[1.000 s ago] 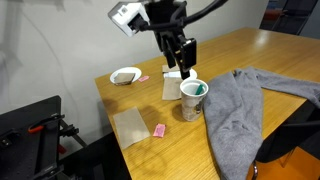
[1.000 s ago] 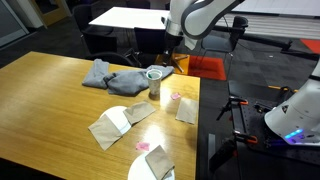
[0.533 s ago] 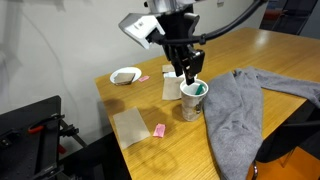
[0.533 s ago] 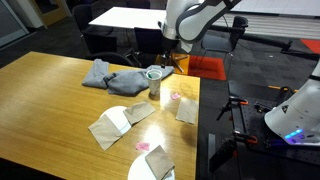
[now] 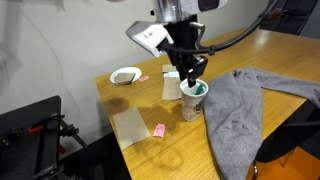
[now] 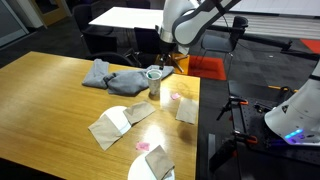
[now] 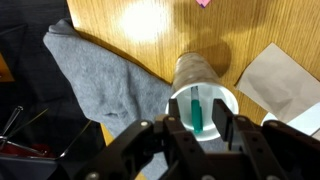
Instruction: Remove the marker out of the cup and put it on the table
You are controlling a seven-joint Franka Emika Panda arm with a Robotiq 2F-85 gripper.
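Note:
The white paper cup (image 5: 191, 101) stands upright on the wooden table (image 5: 180, 140), beside the grey cloth; it also shows in an exterior view (image 6: 154, 83). In the wrist view the cup (image 7: 186, 75) opens straight below me, and the green marker (image 7: 197, 112) stands inside it, leaning on the wall. My gripper (image 7: 200, 122) is open, its two black fingers (image 7: 226, 125) on either side of the marker's top, at the cup's rim. In an exterior view the gripper (image 5: 192, 78) hangs just above the cup's mouth.
A grey cloth (image 5: 245, 105) lies next to the cup. Brown paper napkins (image 5: 131, 126) and a small pink block (image 5: 160, 130) lie near the table's front edge. A shallow white bowl (image 5: 126, 75) sits at the corner. A brown sheet (image 7: 290, 85) lies beside the cup.
My gripper has come down and shifted over the cup, from above and behind it to the cup's mouth. The cup and marker have not moved.

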